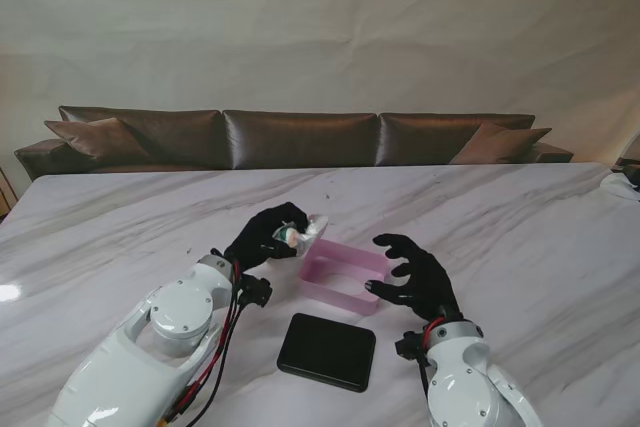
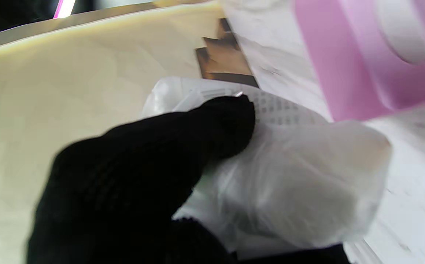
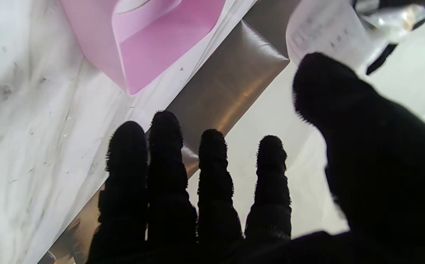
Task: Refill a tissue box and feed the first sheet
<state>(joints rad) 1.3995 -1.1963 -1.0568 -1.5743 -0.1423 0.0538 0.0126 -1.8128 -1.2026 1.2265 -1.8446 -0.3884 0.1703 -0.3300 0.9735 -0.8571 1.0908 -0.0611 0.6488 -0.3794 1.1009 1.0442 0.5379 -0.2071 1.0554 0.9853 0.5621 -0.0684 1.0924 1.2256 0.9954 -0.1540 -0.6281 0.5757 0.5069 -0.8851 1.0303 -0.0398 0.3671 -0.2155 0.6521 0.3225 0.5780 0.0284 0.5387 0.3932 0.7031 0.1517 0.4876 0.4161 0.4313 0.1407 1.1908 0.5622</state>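
While held clear of the table, the tissue pack sits in the left hand, just off the far-left corner of the pink box. Left wrist view: thin clear film with printed text, wrinkled and bulging past the fingers, which are clamped round one end.

Handling, judged:
- Light and soft; the film dents under the fingers, so the pack will sag and bend, not stay flat.
- Film looks glossy, likely slippery. A grip across the broad faces near the middle should hold better than a pinch at one end.
- Sheets inside tear easily; the first one wants a gentle pinch, not a pull from the whole hand.
- Whether the film is already cut open, cannot tell.

Box: open on top, nothing seen inside, walls thin and probably light enough to slide if bumped. It stands on the marble table.

Right hand: fingers spread and curled, holding nothing, poised over the box's right end; contact with the wall cannot be told. It could steady the box during loading.

Black lid: flat on the table, nearer to me than the box, apart from it.
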